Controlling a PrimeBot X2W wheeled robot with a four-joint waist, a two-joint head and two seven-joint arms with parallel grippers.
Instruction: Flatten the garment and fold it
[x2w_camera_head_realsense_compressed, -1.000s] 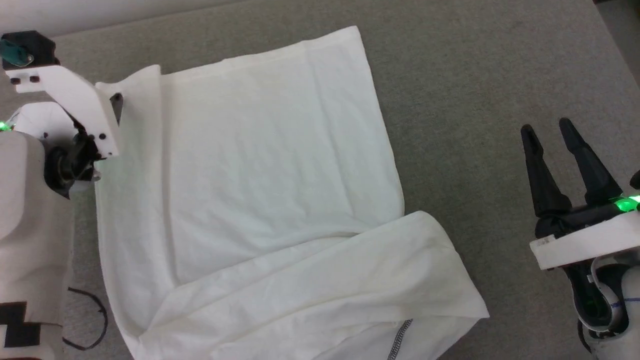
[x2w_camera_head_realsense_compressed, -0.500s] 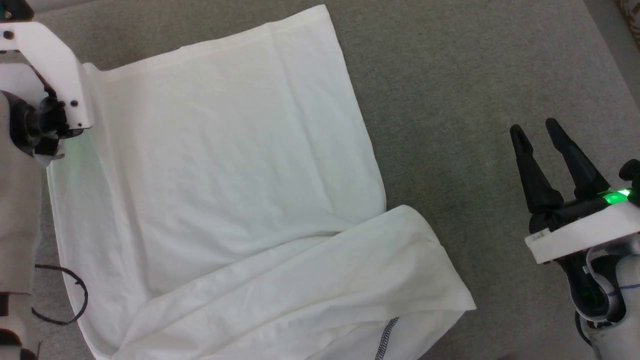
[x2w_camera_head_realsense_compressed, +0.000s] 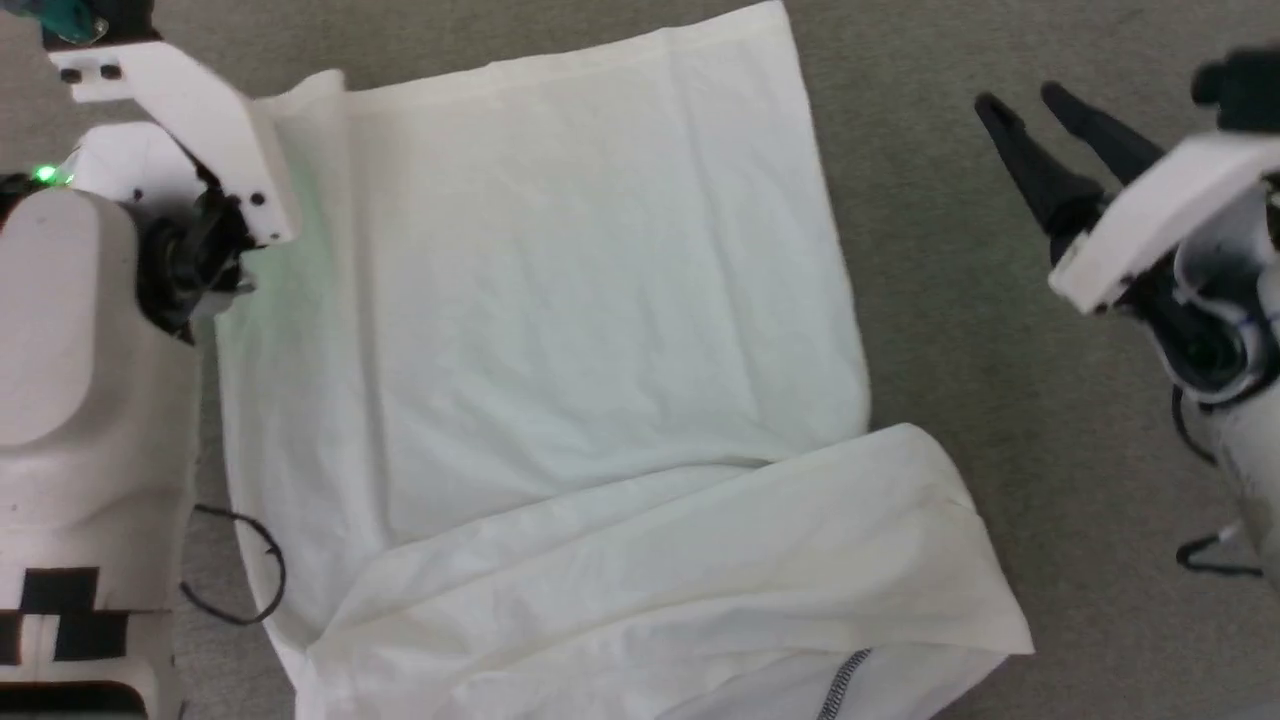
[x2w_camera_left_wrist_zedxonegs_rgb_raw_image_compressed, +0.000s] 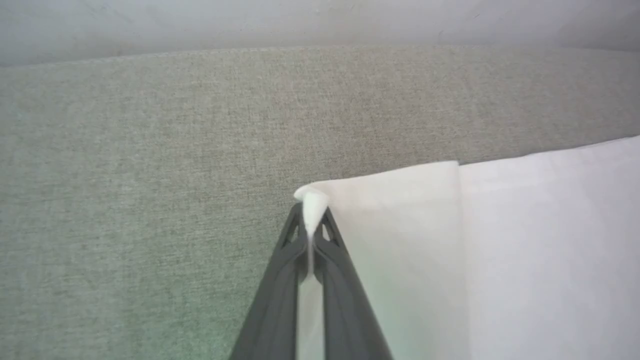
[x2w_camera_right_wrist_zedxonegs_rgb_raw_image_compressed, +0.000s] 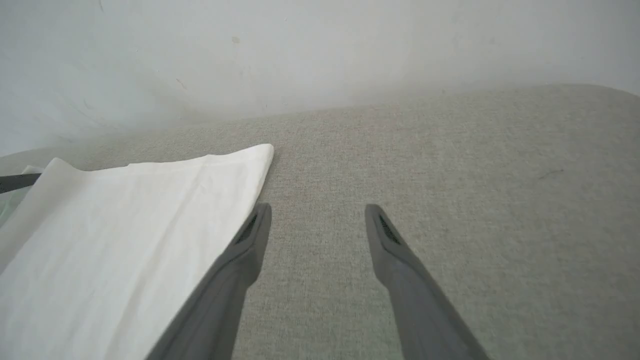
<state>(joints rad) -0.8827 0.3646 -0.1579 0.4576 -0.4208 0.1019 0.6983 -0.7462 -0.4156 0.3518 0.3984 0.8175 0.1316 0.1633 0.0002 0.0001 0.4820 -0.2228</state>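
Pinches a corner of the thin, limp, light garment (x2w_camera_head_realsense_compressed: 560, 300), spread on grey upholstery (x2w_camera_right_wrist_zedxonegs_rgb_raw_image_compressed: 450, 175) right of the closed left tool (x2w_camera_left_wrist_zedxonegs_rgb_raw_image_compressed: 311, 215), with the right tool (x2w_camera_right_wrist_zedxonegs_rgb_raw_image_compressed: 317, 215) wide open, empty, the other far corner just left, probably the matching hold.
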